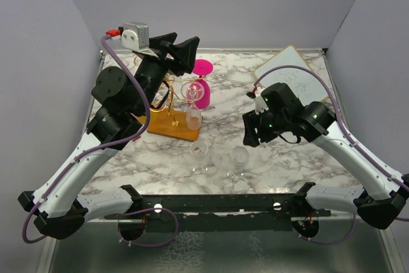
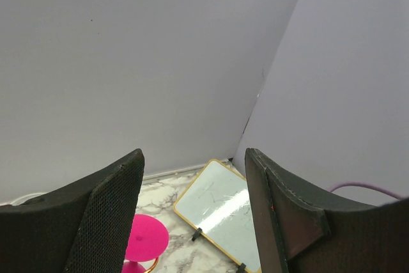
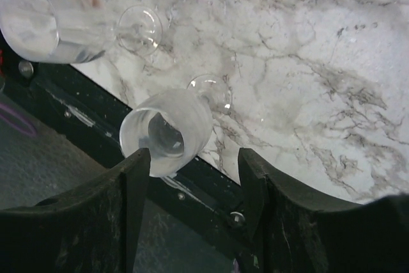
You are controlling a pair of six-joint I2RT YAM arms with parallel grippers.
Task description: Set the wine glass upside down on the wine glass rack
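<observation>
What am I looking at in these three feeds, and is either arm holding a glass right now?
Two robot arms are bolted at the near edge of a marble table. The wide picture is from a fixed camera above and behind them; the other two are from each wrist, that arm's black fingers at the bottom. On the table: the wine glass rack, gold wire on a wooden base, seemingly with clear glasses hung on it, a pink object, a whiteboard, one wine glass and a second glass. The left gripper is raised above the rack, open and empty. The right gripper is open over the second glass, holding nothing.
</observation>
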